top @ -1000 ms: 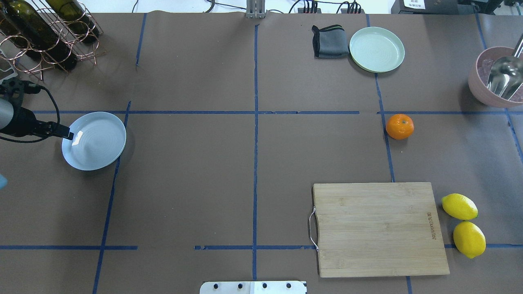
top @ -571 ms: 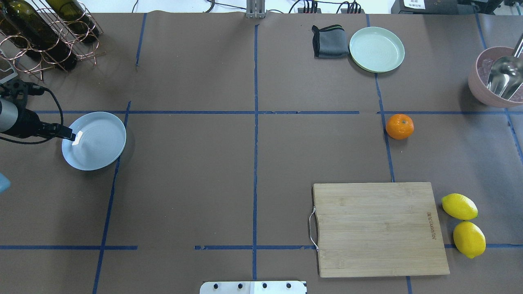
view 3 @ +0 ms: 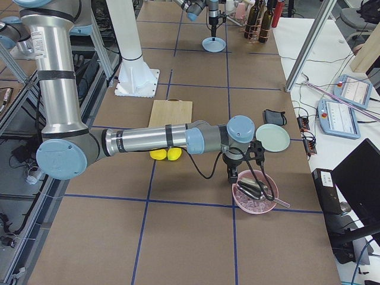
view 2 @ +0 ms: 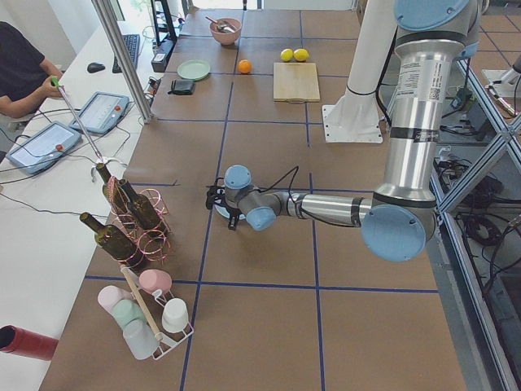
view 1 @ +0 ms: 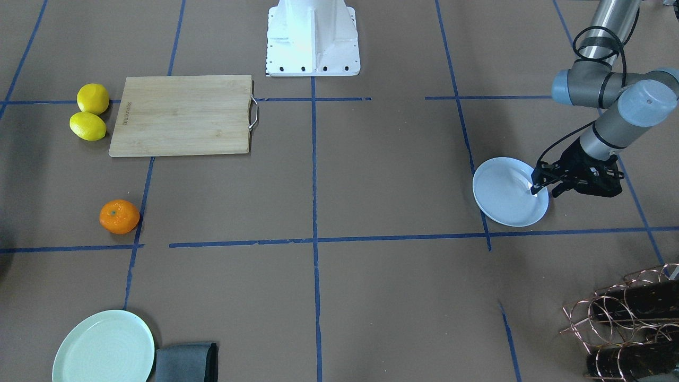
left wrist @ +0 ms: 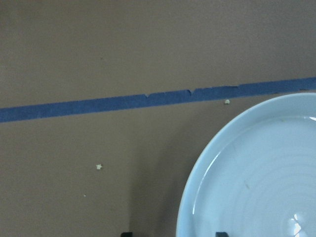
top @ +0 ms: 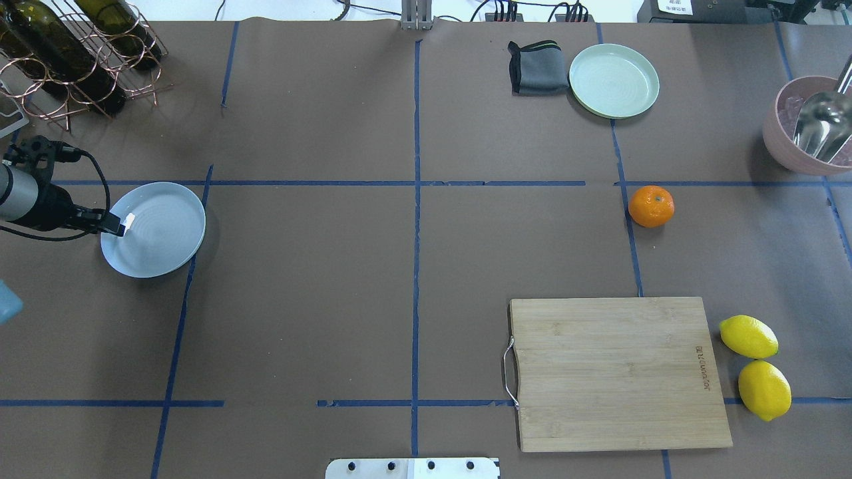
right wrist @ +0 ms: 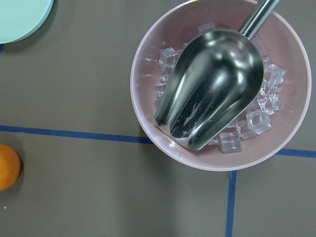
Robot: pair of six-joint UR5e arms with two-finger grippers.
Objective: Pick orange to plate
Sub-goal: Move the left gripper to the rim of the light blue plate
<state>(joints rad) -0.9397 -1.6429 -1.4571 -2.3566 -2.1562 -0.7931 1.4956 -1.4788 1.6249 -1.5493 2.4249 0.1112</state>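
Left gripper (view 1: 542, 191) low, jaws apart; right arm (view 3: 154, 139) stretched far out.

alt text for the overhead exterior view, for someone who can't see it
At the view's left, the left gripper is at the rim of the pale blue plate, while the orange lies far off on the right. Also on the right are a cutting board, two lemons, a mint-green plate, a grey cloth and a pink bowl.
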